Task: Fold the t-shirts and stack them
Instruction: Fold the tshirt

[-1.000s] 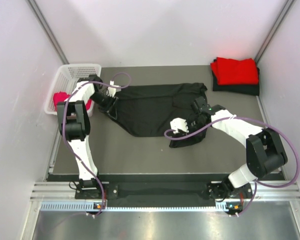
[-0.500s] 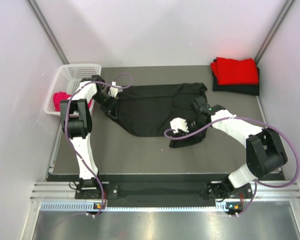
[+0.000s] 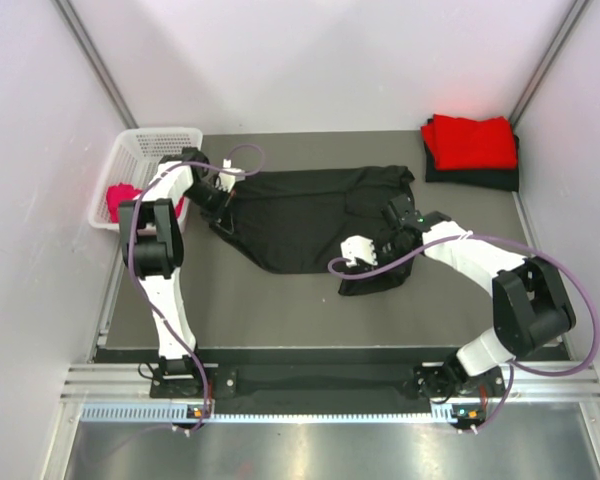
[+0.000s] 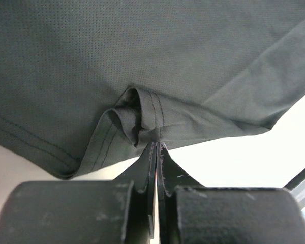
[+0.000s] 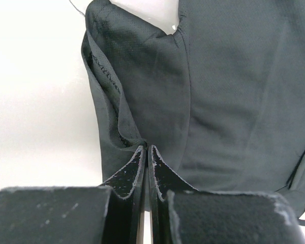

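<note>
A large black t-shirt [image 3: 305, 215] lies spread across the middle of the table, with a bunched flap at its lower right. At the shirt's left edge, my left gripper [image 3: 224, 203] is shut on a puckered fold of the stitched hem [image 4: 142, 119], its tips [image 4: 156, 144] pressed together. My right gripper [image 3: 372, 262] is shut on the flap's edge [image 5: 119, 129], its tips [image 5: 146, 147] meeting on the cloth. The black t-shirt [image 4: 157, 51] [image 5: 229, 91] fills most of both wrist views.
A folded red t-shirt [image 3: 470, 142] sits on a folded black one [image 3: 475, 178] at the back right corner. A white lattice basket [image 3: 148, 148] at the back left holds a pink-red shirt [image 3: 120, 198]. Walls stand close on both sides.
My left gripper has shut on the shirt's left hem and shifted slightly. The right arm and its grip have not moved.
</note>
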Controlling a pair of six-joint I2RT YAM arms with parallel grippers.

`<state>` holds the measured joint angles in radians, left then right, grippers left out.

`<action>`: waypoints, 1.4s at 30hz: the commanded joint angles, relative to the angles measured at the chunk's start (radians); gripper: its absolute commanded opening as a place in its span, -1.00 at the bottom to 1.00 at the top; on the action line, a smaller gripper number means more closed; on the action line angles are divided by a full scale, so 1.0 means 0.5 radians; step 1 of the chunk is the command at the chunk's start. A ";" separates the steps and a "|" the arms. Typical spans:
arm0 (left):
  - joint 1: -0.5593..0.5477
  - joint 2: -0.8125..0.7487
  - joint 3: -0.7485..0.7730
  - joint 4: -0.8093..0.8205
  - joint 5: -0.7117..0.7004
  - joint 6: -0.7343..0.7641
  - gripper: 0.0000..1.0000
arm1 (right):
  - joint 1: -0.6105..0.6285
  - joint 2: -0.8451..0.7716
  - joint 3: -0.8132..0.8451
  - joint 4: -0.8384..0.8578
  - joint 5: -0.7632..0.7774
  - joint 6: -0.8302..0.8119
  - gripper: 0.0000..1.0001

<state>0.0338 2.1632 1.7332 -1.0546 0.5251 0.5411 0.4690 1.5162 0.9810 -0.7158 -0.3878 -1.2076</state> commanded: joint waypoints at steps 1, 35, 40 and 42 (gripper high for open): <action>0.000 -0.206 0.000 0.017 0.033 0.041 -1.00 | -0.008 -0.090 -0.014 0.048 -0.016 0.068 -1.00; -0.018 0.067 0.123 0.084 0.002 -0.088 -0.23 | -0.137 -0.090 0.078 0.097 -0.034 0.320 -1.00; -0.034 0.082 0.117 0.063 0.011 -0.085 -0.24 | -0.137 -0.087 0.066 0.103 -0.028 0.311 -1.00; -0.040 0.082 0.114 0.057 0.017 -0.082 -0.25 | -0.134 -0.084 0.060 0.109 -0.031 0.307 -1.00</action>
<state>0.0227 2.2021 1.7653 -1.0180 0.4992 0.4953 0.4091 1.4944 0.9913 -0.6762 -0.3828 -1.0615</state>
